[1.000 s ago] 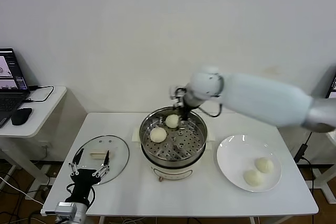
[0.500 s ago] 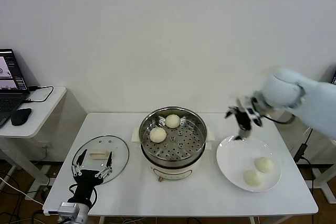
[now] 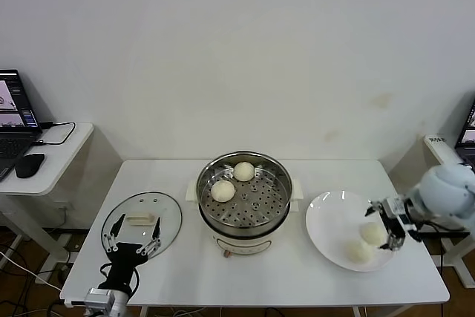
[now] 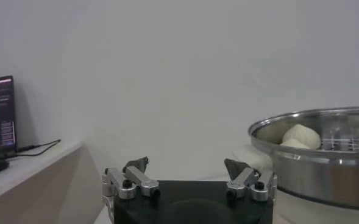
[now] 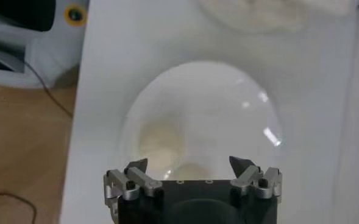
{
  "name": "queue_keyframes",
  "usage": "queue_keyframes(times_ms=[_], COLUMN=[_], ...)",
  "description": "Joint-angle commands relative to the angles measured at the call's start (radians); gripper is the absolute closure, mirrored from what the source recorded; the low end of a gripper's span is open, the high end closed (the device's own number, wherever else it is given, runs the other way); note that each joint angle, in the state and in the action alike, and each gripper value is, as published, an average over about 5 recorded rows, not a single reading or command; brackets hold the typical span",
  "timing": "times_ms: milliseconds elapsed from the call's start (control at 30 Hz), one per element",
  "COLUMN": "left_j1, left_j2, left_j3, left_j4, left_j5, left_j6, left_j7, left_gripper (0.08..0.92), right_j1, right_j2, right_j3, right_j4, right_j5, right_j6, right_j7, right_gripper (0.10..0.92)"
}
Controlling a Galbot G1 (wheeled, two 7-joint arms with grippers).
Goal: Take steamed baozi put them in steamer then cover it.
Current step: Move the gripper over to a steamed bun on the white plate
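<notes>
Fingers spread wide on the left gripper (image 3: 132, 246), parked at the table's near edge, nearer the camera than the steamer (image 3: 244, 200) and out to its left, just this side of the glass lid (image 3: 142, 220) lying flat, holding nothing

Level with the steamer's front and off to its right sits the white plate (image 3: 326, 217), and two steamed baozi (image 3: 373, 233) lie on its near-right half, close together. The right gripper (image 3: 389, 220) hovers just over the plate's right rim, jaws wide and empty, the nearer bun almost between its fingers; the right wrist view looks straight down onto the plate with one pale bun below the open jaws

Farther back, inside the steamer, two more baozi rest on the perforated tray (image 3: 252, 202), one at the left, one toward the back rim

So, by my reading, we're halfway through the loading, and the third bun is the job in hand. Next move calls for a short drop onto that bun, a gentle squeeze so the soft dough isn't crushed, then a lift clear of the steel rim to a bare patch of tray
</notes>
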Motion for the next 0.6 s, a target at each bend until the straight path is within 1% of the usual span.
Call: queue_keyframes(times_ms=[33,333,600], left_j1=[0.006,0.011,0.010], left_j2=[-0.003,-0.009,-0.012], left_j3=[-0.007,-0.016,-0.017], left_j4=[-0.003,-0.002,0.005], left_j5=[0.001,0.002,0.002], left_j6=[-0.001,-0.001,-0.001], left_j7=[0.000,0.000,0.000], left_gripper=[0.177,0.177,0.177], right_j1=[-0.250,-0.250,-0.257], right_j2=[0.041,0.135,0.160], right_j3=[0.172,0.156,0.154], right_j4=[-0.038,-0.106,-0.125], right_j5=[-0.082,-0.107,-0.126], right_j6=[0.019,0.021,0.013], right_j7=[0.031,0.054,0.057], right_gripper=[0.203,0.202,0.202])
